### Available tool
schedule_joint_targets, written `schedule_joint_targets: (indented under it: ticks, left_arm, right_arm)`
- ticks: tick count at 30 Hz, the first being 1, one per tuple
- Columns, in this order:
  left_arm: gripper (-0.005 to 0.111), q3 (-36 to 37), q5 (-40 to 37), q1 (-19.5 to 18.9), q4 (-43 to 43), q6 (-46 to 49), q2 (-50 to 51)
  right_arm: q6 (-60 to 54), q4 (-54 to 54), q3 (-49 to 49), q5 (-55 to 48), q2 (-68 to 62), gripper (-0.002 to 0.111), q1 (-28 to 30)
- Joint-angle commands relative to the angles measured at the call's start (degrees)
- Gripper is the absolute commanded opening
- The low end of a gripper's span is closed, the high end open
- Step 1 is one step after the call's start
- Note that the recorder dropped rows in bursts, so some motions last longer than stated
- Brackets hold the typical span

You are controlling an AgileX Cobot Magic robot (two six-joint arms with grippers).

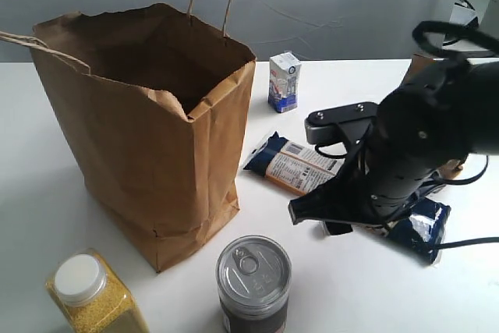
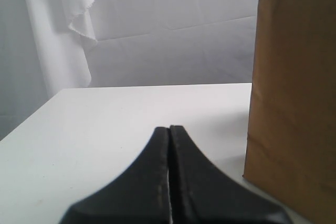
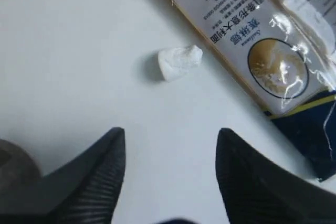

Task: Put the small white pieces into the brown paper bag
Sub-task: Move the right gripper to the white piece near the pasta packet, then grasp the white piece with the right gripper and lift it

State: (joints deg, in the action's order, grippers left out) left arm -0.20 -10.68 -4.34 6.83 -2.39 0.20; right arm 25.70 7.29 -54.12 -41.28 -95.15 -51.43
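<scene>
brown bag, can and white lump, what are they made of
Brown bag: matte kraft paper, creased all over. Can: probably metal, judging by its shiny grey top with a pull ring. White lump: soft-looking, chalky matte; marshmallow or foam, unclear.

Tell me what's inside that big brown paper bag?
Through the open top of the brown paper bag, only bare inner walls show. The front wall hides its bottom and any contents.

Carton (image 1: 284,81), packet (image 1: 292,165), can (image 1: 253,278), grain jar (image 1: 93,295) on table (image 1: 47,216).
</scene>
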Motion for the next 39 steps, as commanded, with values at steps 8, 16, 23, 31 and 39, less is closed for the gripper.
schedule_joint_targets:
  ticks: [8,16,23,31,39]
  left_arm:
    - [0.0,0.2,0.31,0.45,0.21,-0.22,-0.2]
    - [0.0,0.2,0.31,0.45,0.21,-0.22,-0.2]
    - [0.0,0.2,0.31,0.45,0.21,-0.22,-0.2]
    - [0.0,0.2,0.31,0.45,0.21,-0.22,-0.2]
    - [0.0,0.2,0.31,0.45,0.21,-0.22,-0.2]
  right_arm:
    - [-0.43,1.54,-0.03,9.77,-9.13,0.051,2.45]
    - [-1.79,3.24,-2.26,12.15,-12.09,0.051,3.65]
    - [-1.9,3.03,-4.35,10.63,-15.11,0.045,3.65]
    - [-1.9,3.03,-4.35,8.87,-15.6,0.008,3.54]
    - [-0.83,2.17,0.29,11.5,-5.64,0.0,1.35]
